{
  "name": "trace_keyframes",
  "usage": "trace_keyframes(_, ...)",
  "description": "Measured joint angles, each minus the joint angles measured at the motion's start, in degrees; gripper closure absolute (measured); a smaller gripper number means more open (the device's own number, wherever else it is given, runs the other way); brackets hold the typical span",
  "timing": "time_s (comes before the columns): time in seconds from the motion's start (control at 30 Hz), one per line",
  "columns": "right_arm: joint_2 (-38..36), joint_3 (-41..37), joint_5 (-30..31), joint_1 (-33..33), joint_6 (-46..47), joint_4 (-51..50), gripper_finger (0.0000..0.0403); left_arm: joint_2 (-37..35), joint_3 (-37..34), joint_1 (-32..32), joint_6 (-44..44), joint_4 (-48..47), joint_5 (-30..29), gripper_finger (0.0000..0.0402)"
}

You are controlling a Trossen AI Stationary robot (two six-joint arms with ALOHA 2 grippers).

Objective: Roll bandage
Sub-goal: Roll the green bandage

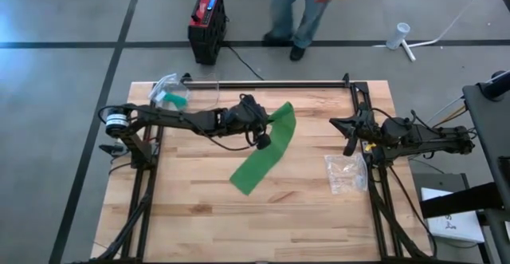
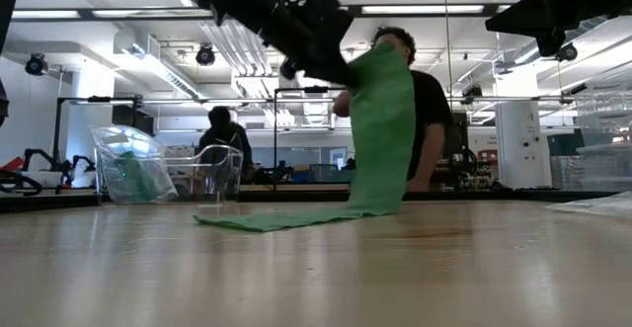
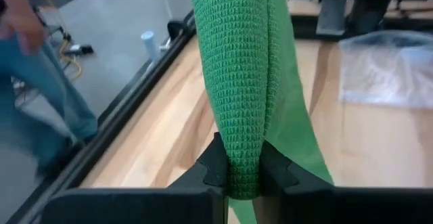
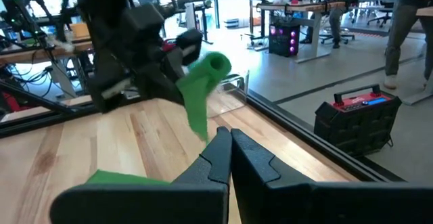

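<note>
A long green bandage point(image 1: 267, 156) runs slanting across the table's middle. Its upper part is gathered into a thick roll-like bundle point(image 3: 237, 61) that sticks out past my left gripper point(image 1: 265, 139), which is shut on it above the table. From there the strip hangs down point(image 2: 380, 139), and its lower end point(image 1: 249, 180) lies flat on the wood. My right gripper point(image 1: 348, 143) waits at the table's right side, raised and shut point(image 4: 230, 146), with nothing between its fingers. My left gripper pinches the bandage's gathered upper part point(image 3: 245, 176) between its two fingers point(image 3: 215, 170), several layers together. The fingers come from the table's left, slanting a little downward. The bundle runs on beyond the fingertips; the loose strip point(image 3: 298, 136) hangs slack below, its far end point(image 2: 267, 221) on the table.
A clear plastic bag point(image 1: 170, 92) with green contents lies at the far left corner, and another clear bag point(image 1: 347, 172) lies by the right arm. A metal rail point(image 1: 271, 83) runs along the far edge. Beyond it a person point(image 1: 299, 9) stands beside a red-and-black box point(image 1: 207, 21).
</note>
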Motion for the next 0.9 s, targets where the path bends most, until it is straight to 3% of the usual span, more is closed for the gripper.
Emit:
trace_keyframes(0.23, 0.0, 0.0, 0.0, 0.0, 0.0, 0.0, 0.0401, 0.6, 6.8, -1.1, 1.9, -4.2, 0.1, 0.0379)
trace_keyframes(0.9, 0.0, 0.0, 0.0, 0.0, 0.0, 0.0, 0.0401, 0.6, 13.4, -4.0, 1.5, -13.7, -0.3, 0.0379)
